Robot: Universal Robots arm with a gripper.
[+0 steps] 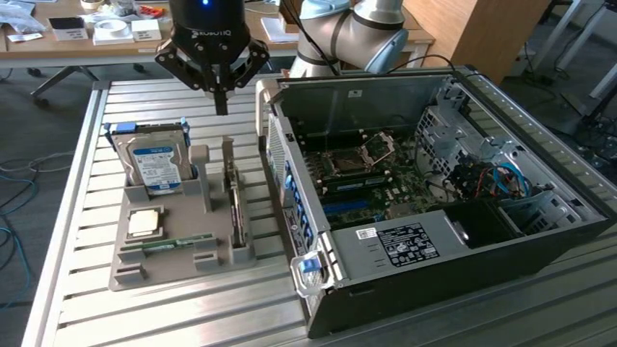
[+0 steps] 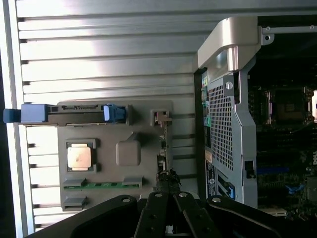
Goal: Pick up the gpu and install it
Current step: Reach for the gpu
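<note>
Gray holder (image 1: 164,262), 4 parts: hard drive (image 1: 154,165), CPU (image 1: 144,222), RAM stick (image 1: 179,242), gpu (image 1: 237,210) on edge. Gripper (image 1: 221,108) above, closed, empty.

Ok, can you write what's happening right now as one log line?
tool: shut, empty | position: hovers near gpu | gpu: on edge in grey holder | pc case: open

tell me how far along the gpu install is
Done: nothing yet. The gpu stands on edge in its slot of the grey tray, beside the open computer case. In hand: nothing. The gripper is shut and empty, hanging above the tray's far end. Left: the whole pick-up and the install.
</note>
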